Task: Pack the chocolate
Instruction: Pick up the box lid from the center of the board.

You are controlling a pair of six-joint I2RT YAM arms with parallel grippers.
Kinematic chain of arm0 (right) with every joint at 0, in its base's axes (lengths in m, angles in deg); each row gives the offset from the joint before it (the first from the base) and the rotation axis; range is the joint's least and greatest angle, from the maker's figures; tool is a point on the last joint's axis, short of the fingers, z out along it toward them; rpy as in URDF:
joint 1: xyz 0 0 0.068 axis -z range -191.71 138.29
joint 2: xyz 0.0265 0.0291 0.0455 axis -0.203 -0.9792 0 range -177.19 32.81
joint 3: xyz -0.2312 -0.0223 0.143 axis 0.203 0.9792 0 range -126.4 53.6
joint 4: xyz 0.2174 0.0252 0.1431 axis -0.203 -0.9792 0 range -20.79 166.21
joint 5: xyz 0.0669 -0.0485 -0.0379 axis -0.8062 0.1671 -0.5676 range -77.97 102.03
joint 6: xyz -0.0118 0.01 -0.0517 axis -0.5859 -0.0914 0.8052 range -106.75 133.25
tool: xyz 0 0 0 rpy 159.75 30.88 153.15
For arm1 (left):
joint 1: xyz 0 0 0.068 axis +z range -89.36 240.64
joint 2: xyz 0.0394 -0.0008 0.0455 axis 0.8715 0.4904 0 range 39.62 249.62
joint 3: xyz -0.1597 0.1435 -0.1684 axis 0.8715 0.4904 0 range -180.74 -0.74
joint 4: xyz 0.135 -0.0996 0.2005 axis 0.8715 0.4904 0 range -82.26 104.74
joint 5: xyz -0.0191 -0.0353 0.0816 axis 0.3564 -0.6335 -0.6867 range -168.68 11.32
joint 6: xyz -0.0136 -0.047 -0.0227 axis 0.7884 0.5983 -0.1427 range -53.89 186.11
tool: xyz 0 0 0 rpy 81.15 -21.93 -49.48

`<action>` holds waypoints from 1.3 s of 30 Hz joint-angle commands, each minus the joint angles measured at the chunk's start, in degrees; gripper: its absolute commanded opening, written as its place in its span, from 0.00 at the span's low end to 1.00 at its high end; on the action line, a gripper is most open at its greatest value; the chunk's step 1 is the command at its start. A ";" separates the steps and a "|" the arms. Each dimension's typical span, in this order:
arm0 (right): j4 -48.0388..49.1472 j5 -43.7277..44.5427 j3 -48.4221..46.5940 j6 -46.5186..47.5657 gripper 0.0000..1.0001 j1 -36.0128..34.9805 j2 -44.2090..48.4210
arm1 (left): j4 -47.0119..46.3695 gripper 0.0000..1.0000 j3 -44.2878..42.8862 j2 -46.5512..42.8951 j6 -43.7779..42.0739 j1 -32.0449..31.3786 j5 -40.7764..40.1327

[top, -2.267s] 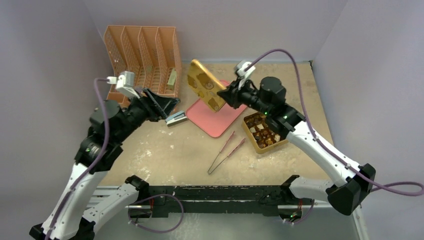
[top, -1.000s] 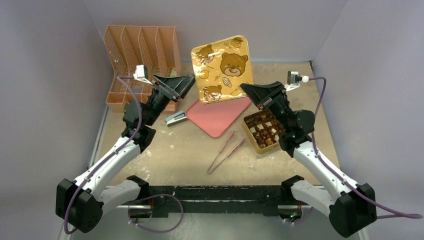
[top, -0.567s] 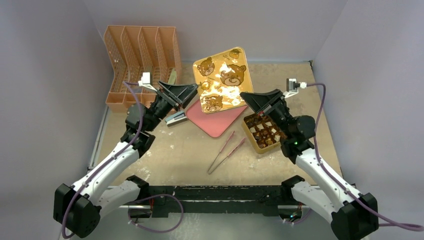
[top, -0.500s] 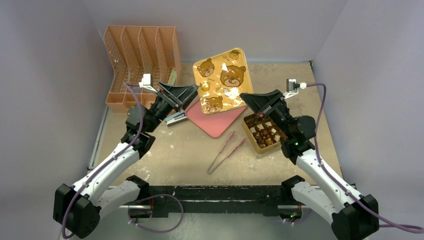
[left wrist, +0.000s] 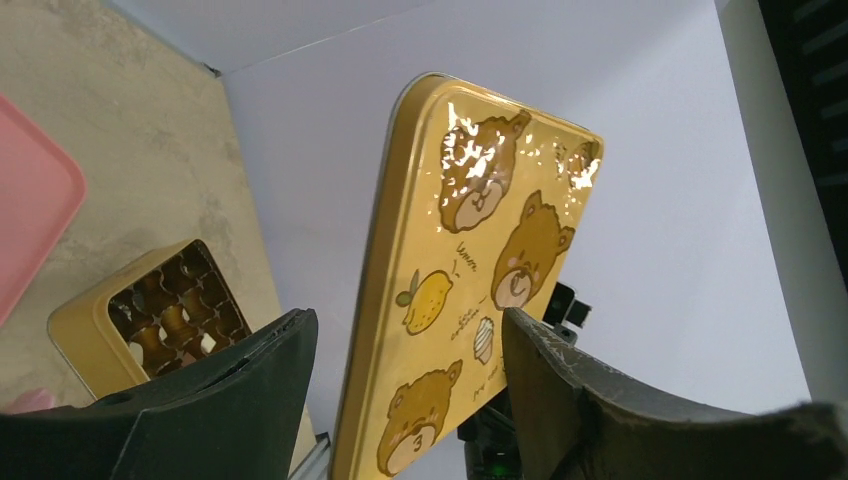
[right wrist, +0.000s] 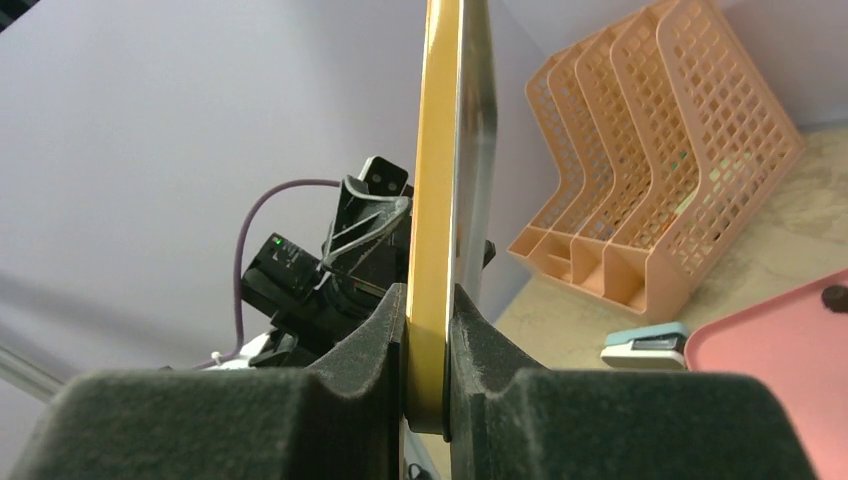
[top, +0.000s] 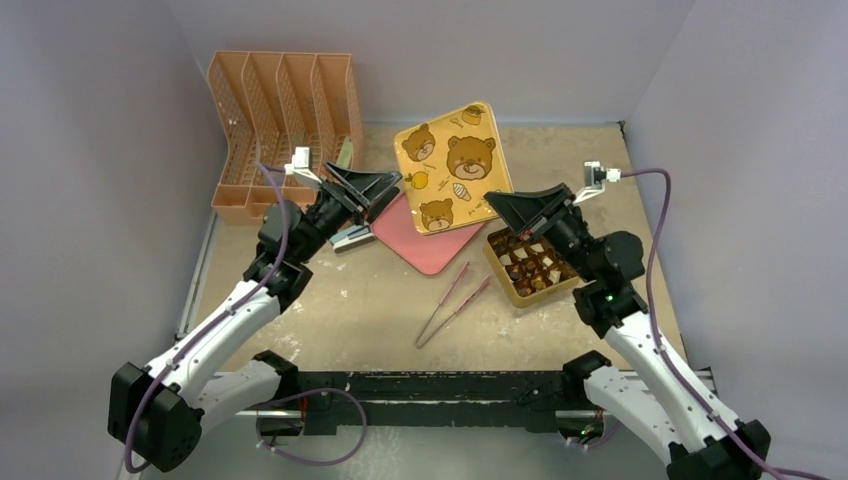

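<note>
Two grippers meet at one thing here, a gold lid (top: 452, 167) printed with bears, which hangs tilted in the air at about 12 o'clock from the middle of the table (top: 330, 310). The right gripper (top: 495, 203) is clenched on it. In its wrist view the foam pads (right wrist: 372, 345) pinch the thin gold rim from both sides, at the lid's 4 o'clock corner as the top view shows it. The left gripper (top: 388, 190) sits at the lid's 9 o'clock edge with its fingers (left wrist: 255, 385) spread wide. The lid shows in the gap between them and no pad appears to press on it, so the right arm alone seems to carry the weight. The chocolate (top: 525, 262) lies in the cells of a gold box (top: 508, 290) resting on the table at 5 o'clock from the lid, right under the right arm and uncovered. My reading is that the pieces are packed and the lid is held high and face-up so it can be swung over the box and lowered to close it, with the open left gripper placed to steady or guide the far edge if needed. A pink tray (top: 425, 245) lies under the lid at its 6 o'clock, with tongs (top: 452, 303) further on toward 6. A dark speck (right wrist: 830, 295) on the tray may be a stray piece, but it is too small to tell.
</note>
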 commanded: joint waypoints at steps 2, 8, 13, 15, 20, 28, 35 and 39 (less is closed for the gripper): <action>-5.17 1.92 -6.22 6.98 0.00 -0.38 3.13 | 2.17 0.67 -5.16 -1.38 -2.44 -0.11 -0.17; -2.94 -0.24 -6.53 4.69 0.00 -0.40 1.81 | -0.97 0.68 -6.45 -0.71 -1.84 -0.11 0.66; 8.27 -3.68 -4.02 -2.64 0.00 -0.38 -1.03 | -5.54 0.68 -6.84 1.52 -1.20 -0.11 4.03; 8.76 -3.89 -4.17 -2.97 0.00 -0.38 -1.94 | -5.49 0.68 -6.67 1.98 -2.41 -0.11 5.13; 7.33 -0.71 -2.89 -2.27 0.00 -0.38 -1.70 | -5.15 0.69 -5.55 2.30 -3.46 -0.11 5.13; 10.70 -3.47 -0.65 -7.89 0.07 -0.38 -5.42 | -17.41 0.47 -4.48 4.11 4.57 -0.11 7.52; 3.87 2.81 0.80 -4.98 0.32 -0.38 -3.44 | -22.83 0.15 -0.45 3.67 12.16 -0.11 3.78; -7.45 10.17 -3.77 3.99 0.52 -0.38 -1.58 | -27.18 0.06 2.66 4.13 15.62 -0.29 -0.19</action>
